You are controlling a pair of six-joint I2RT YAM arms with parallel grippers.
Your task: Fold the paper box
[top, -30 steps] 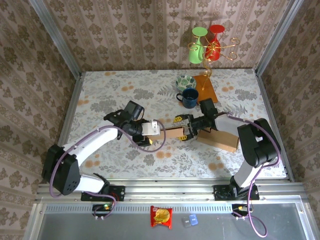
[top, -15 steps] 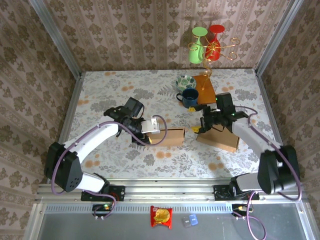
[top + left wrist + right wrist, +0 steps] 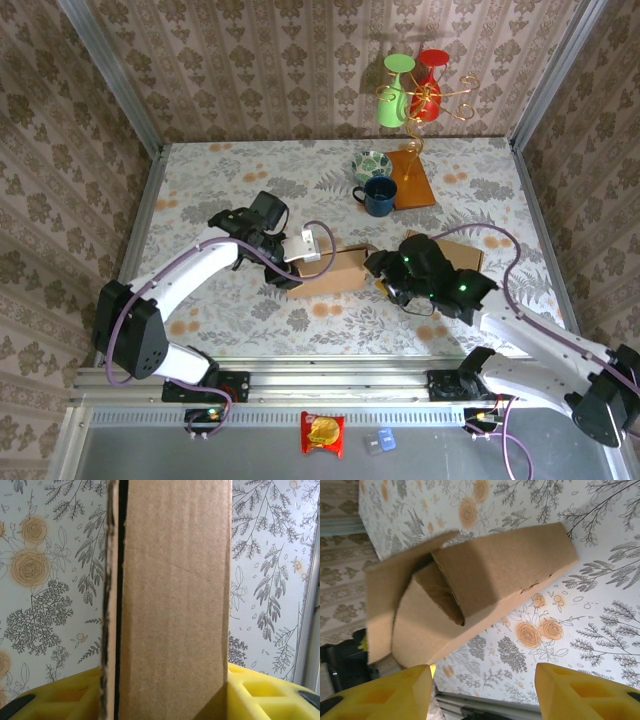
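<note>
Top: floral-cloth table (image 3: 200,200) was seen, boxed in by wallpapered walls (image 3: 250,70); paper box (image 3: 342,272) lay mid-table, left end hidden by left gripper (image 3: 298,272). Left wrist: box was pinched between yellow pads (image 3: 260,692); far end cut off. Right wrist: right gripper (image 3: 482,677) was held spread, empty; box's open flap (image 3: 385,595) was shown.

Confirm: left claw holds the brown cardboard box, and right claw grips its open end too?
Wrong about the right claw: the right wrist view shows it open, apart from the brown cardboard box. The left claw does hold it.
</note>
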